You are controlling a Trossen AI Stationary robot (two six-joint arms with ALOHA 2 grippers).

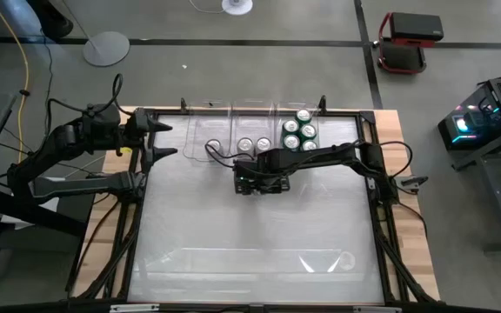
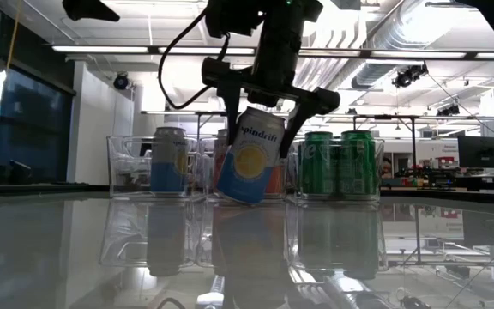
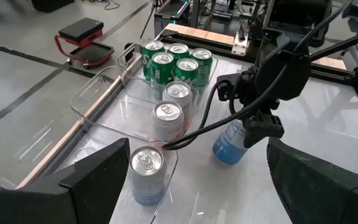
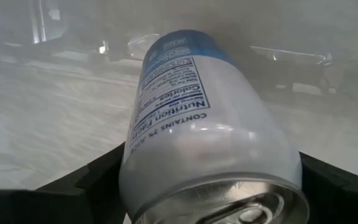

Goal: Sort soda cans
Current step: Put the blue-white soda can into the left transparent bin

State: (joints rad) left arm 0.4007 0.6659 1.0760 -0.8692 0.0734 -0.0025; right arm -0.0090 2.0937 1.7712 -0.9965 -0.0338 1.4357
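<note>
Three clear bins [image 1: 200,130] stand side by side at the table's far edge. The right one holds several green soda cans [image 1: 299,130], the middle one two silver-topped cans [image 3: 166,115], and the left one a single pale can [image 3: 146,171]. All stand upright on their bottoms. Just in front of the middle bin, my right gripper [image 2: 262,146] is shut on a white-and-blue can with a yellow disc [image 2: 249,163]. My left gripper [image 1: 165,141] waits open at the table's far left, with nothing between its fingers. My right gripper pinches the can's side wall near its top end [image 4: 135,168] between its two fingers [image 2: 230,120]. The fingers come from above, pointing steeply down. The can hangs tilted, bottom end lowest. Whether its lower rim [image 2: 234,199] touches the table, I cannot tell.
The glossy tabletop [image 1: 250,235] lies open toward the near edge, framed by wooden borders [image 1: 407,252]. A dark cable [image 3: 191,134] loops from my right arm past the middle bin. A red and black case [image 1: 404,39] sits on the floor beyond the table.
</note>
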